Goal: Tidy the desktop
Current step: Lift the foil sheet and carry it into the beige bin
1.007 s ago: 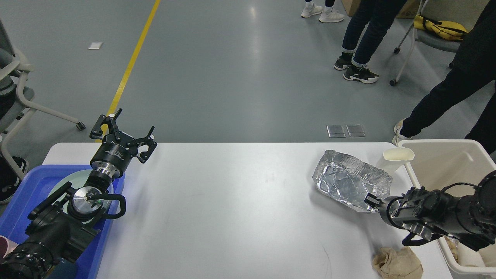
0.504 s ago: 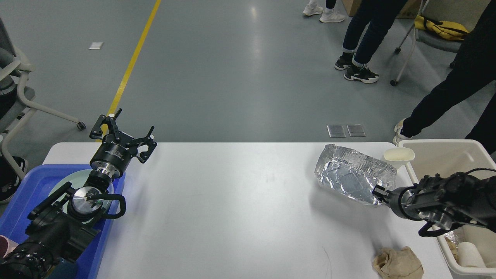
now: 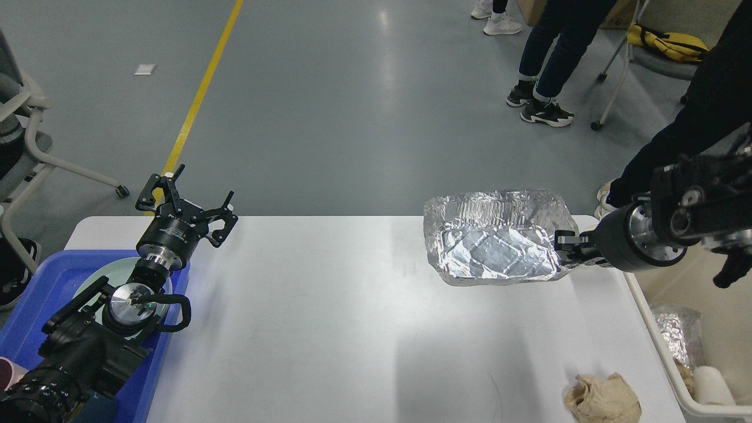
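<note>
Head view: the right claw (image 3: 563, 249) is clamped on the right edge of a crumpled foil tray (image 3: 493, 244), holding it lifted above the far right of the white counter (image 3: 329, 317), likely to carry it into the cream bin (image 3: 652, 329) at the right. The left claw (image 3: 187, 202) hangs with fingers apart over the blue tray (image 3: 35, 294); a crumpled paper wad (image 3: 602, 399) lies near right.
</note>
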Motion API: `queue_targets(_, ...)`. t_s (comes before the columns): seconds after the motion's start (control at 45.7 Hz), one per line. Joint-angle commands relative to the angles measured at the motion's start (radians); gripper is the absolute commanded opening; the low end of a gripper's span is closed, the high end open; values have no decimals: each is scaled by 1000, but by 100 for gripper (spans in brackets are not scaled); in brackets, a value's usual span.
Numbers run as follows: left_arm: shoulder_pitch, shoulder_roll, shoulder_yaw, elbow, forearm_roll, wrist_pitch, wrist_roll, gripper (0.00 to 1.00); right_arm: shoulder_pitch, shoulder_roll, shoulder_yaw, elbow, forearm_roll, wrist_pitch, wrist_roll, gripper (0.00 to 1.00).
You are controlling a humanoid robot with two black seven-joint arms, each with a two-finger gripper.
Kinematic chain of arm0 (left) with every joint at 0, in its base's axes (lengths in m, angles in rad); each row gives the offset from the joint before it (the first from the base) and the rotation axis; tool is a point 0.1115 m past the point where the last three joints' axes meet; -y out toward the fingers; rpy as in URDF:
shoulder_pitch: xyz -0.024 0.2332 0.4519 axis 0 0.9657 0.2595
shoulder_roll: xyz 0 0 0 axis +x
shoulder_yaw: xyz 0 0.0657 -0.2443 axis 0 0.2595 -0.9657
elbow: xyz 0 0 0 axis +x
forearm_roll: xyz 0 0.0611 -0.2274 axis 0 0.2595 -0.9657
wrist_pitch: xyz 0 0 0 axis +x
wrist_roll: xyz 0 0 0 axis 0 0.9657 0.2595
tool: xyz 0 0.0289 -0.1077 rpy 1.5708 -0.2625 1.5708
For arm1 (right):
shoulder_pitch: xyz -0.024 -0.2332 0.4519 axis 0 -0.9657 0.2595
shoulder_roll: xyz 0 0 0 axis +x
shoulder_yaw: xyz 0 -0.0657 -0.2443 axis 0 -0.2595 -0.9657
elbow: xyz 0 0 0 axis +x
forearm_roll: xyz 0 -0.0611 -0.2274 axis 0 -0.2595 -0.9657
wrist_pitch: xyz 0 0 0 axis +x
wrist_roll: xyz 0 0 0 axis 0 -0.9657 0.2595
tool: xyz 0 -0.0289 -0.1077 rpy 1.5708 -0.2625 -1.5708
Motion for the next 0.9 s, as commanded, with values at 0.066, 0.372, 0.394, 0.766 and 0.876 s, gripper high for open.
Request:
queue_targets(0.066, 0, 0, 0, 0, 1, 1, 0, 96, -2, 15, -8, -19, -3, 26, 0, 0)
queue_targets(0.372, 0, 0, 0, 0, 0, 0, 0, 96, -414, -221, -38, -387, -68, -6, 0, 0)
queue_targets(0.394, 0, 0, 0, 0, 0, 0, 0, 96, -448, -244, -32, -435, -68, -6, 0, 0)
queue_targets(0.766, 0, 0, 0, 0, 1, 0, 0, 96, -1319, -278, 333, -1430, 41, -12, 104, 0)
queue_targets(0.876, 0, 0, 0, 0, 0, 0, 0, 96, -1474, -172, 482, -1601, 155, -9, 97, 0)
